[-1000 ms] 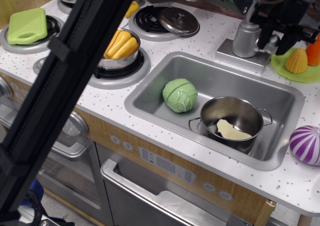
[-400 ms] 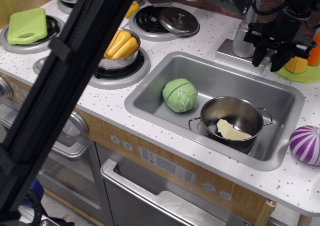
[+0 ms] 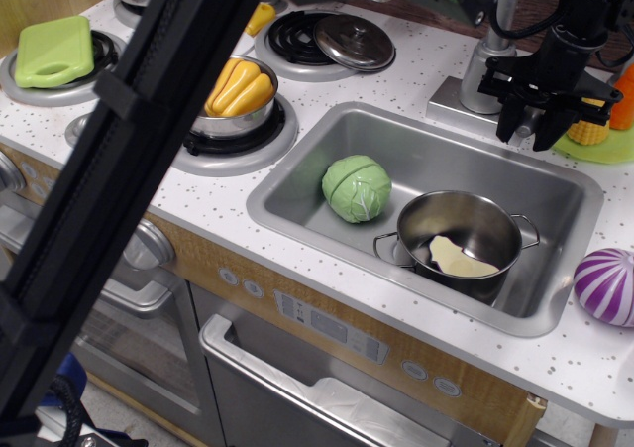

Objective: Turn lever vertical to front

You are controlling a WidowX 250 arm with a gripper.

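Note:
The thick grey faucet column [image 3: 479,75] stands on its rectangular base plate [image 3: 451,98] behind the sink. My black gripper [image 3: 525,130] hangs just right of the column, over the plate's right end at the sink's back rim. Its two fingers [image 3: 508,125] point down and stand apart, so it looks open. The lever is mostly hidden by the gripper. Only a small grey piece [image 3: 524,111] shows between the fingers, and I cannot tell whether they touch it.
The steel sink [image 3: 297,184] holds a green cabbage [image 3: 357,188] and a pot [image 3: 461,237]. Yellow corn [image 3: 591,130] on a green plate [image 3: 604,152] sits right of the gripper. A purple striped ball [image 3: 606,285] lies at front right. A dark beam [image 3: 129,140] blocks the left foreground.
The gripper has moved down and towards the front, from beside the upper column to the base plate's right end by the sink rim. Its finger gap stayed about the same.

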